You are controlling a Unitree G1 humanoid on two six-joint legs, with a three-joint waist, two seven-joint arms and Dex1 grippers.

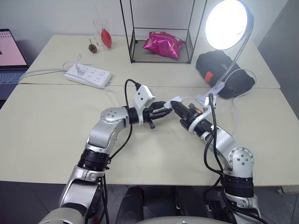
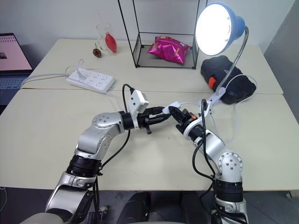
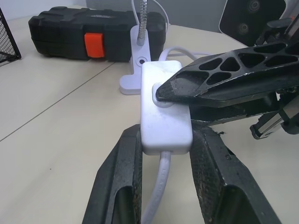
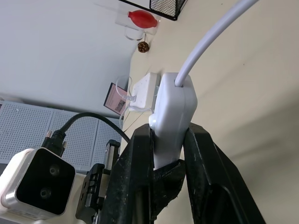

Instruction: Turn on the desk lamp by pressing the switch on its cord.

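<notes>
Light pours from the desk lamp (image 1: 227, 24) at the upper right of the head views: its bulb glows white inside the blue shade, and its silver gooseneck curves down to the white clamp base (image 3: 138, 60) on the table (image 1: 46, 121).

At the centre of the frame, above the tabletop, the two grippers meet over the switch (image 3: 164, 106). The left gripper (image 3: 164, 151), reaching in from the left, has its two black fingers pressed against the flat sides of the switch, pinching the near end of it. The right gripper (image 4: 167, 140), coming from the right, is closed on the same switch, and in the left wrist view one of its fingertips (image 3: 169, 90) bears down on the round button on the switch's top face. The thin white cord (image 4: 210, 35) leaves each end of the switch and on one side runs toward the lamp's base.

Behind the lamp base lies a black case (image 1: 224, 72) with an orange latch. A pink snack bag (image 1: 163, 45) sits inside a black wire frame at the top centre, and a white power strip (image 1: 88, 76) lies at the upper left, beside a laptop (image 1: 9, 56) at the left edge.
</notes>
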